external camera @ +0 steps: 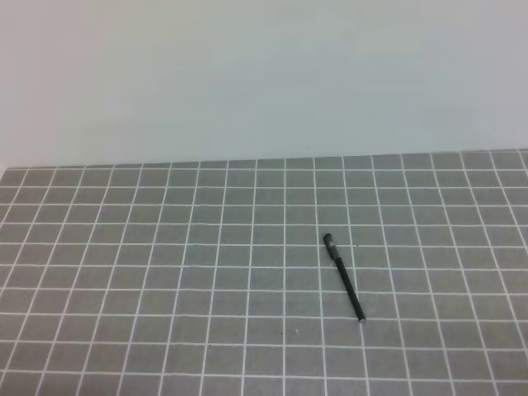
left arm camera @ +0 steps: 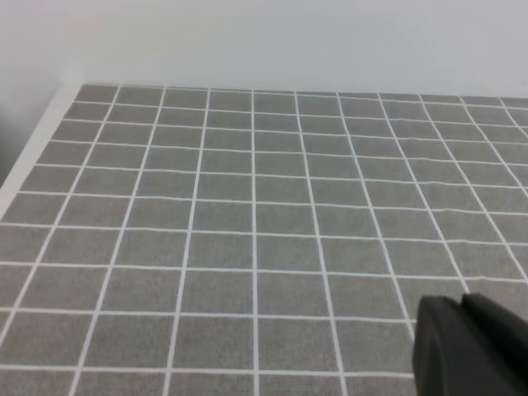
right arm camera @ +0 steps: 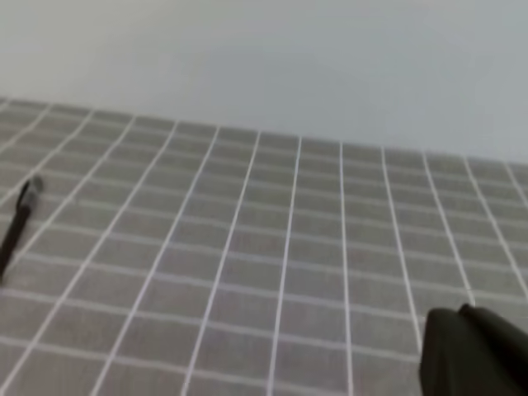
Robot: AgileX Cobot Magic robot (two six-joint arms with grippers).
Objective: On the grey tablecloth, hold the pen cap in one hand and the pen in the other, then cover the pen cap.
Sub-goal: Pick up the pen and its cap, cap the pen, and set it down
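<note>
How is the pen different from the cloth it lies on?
The pen is black; the cloth is grey with white lines making squares. The pen is thin and short, crossing only a few squares; the cloth spreads wide, past the picture's edges. The pen lies slanted across the cloth's lines. Both lie flat.

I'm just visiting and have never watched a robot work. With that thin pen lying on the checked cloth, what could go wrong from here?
1. The pen is thin and lies flat on the grey cloth, so fingers closing on it may slip or snag the fabric.
2. It lies at a slant and could roll if nudged.
3. I cannot tell a separate cap apart anywhere, so the robot may struggle to find it.
</note>
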